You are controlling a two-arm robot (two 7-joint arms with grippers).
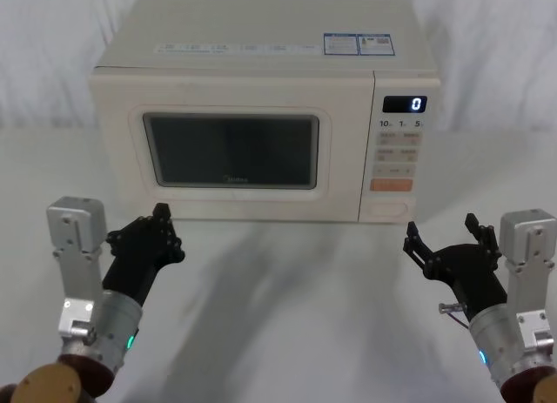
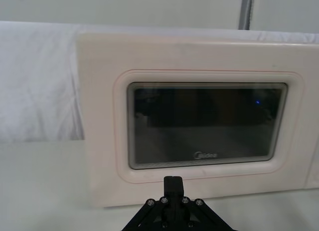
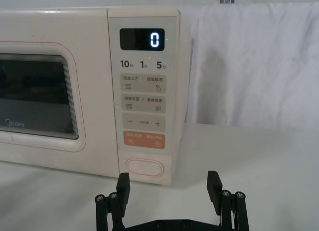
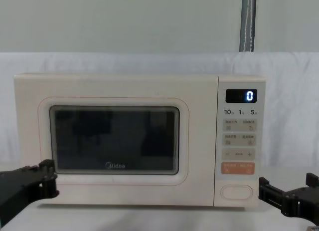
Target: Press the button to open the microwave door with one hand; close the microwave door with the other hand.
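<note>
The microwave door (image 1: 231,151) is sitting shut. Left tool (image 1: 161,218) is hovering clenched at 7 o'clock; right tool (image 3: 168,183) is hovering released, facing the button (image 3: 144,167).

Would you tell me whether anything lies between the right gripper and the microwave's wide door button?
Nothing does. In the right wrist view, bare white tabletop runs from the open right gripper to the button.

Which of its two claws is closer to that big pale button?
The right end effector, open, hangs just in front of the button. The left end effector, shut, sits before the microwave door, farther off.
</note>
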